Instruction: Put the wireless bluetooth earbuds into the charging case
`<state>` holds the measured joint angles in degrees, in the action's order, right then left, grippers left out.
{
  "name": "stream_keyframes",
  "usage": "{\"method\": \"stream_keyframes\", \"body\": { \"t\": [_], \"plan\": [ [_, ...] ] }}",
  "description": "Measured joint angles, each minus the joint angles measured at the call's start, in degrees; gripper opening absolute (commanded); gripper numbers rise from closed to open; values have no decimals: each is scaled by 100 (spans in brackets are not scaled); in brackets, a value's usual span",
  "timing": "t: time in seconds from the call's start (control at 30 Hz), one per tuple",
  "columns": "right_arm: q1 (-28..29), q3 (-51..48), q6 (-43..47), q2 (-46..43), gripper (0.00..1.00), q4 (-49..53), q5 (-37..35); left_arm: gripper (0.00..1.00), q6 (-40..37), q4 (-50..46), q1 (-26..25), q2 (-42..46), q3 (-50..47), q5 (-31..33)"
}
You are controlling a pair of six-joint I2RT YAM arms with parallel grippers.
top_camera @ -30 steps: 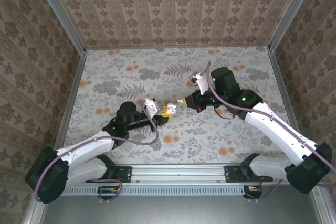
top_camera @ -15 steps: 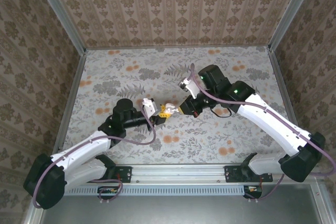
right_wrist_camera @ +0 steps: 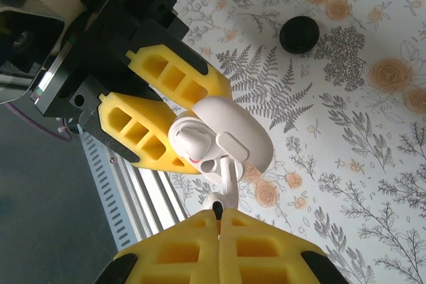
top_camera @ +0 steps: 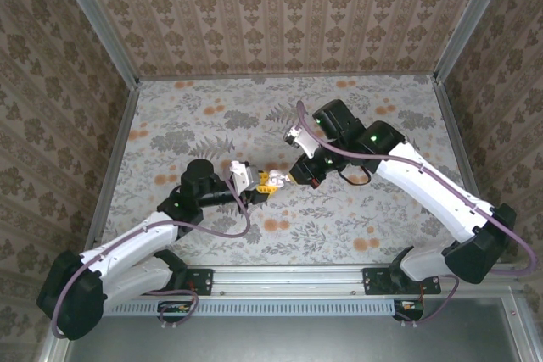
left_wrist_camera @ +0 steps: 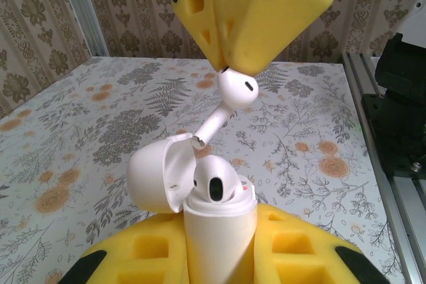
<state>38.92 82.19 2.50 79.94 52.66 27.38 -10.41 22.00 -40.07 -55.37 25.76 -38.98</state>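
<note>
Your floral-print table (top_camera: 212,125) sat inside patterned walls (top_camera: 280,14). Your right gripper (top_camera: 292,177) pinched the white earbud (left_wrist_camera: 237,88) by its head just above the charging case (left_wrist_camera: 219,237), stem slanting down toward it. Your left gripper (top_camera: 263,182) clamped that case upright, lid open, with a second earbud (left_wrist_camera: 214,181) seated inside.

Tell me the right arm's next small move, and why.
Probably ease the right end effector down, sliding the held earbud stem-first into the open case. The left end effector holds it upright, a seated earbud fills one slot, and the held stem points at the opening.
</note>
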Motion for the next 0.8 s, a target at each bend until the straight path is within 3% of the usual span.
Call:
{"method": "stream_keyframes", "body": {
  "t": [0.23, 0.53, 0.8],
  "plan": [
    [72, 92, 59, 203, 5, 157, -105, 0, -61, -15, 0, -22, 2, 46],
    [-352, -820, -352, 160, 6, -647, -111, 0, -59, -146, 170, -68, -153, 1071],
    [-789, -1873, -938, 597, 4, -1705, 74, 0, 175, -210, 472, 435, -855, 1740]
  ]
}}
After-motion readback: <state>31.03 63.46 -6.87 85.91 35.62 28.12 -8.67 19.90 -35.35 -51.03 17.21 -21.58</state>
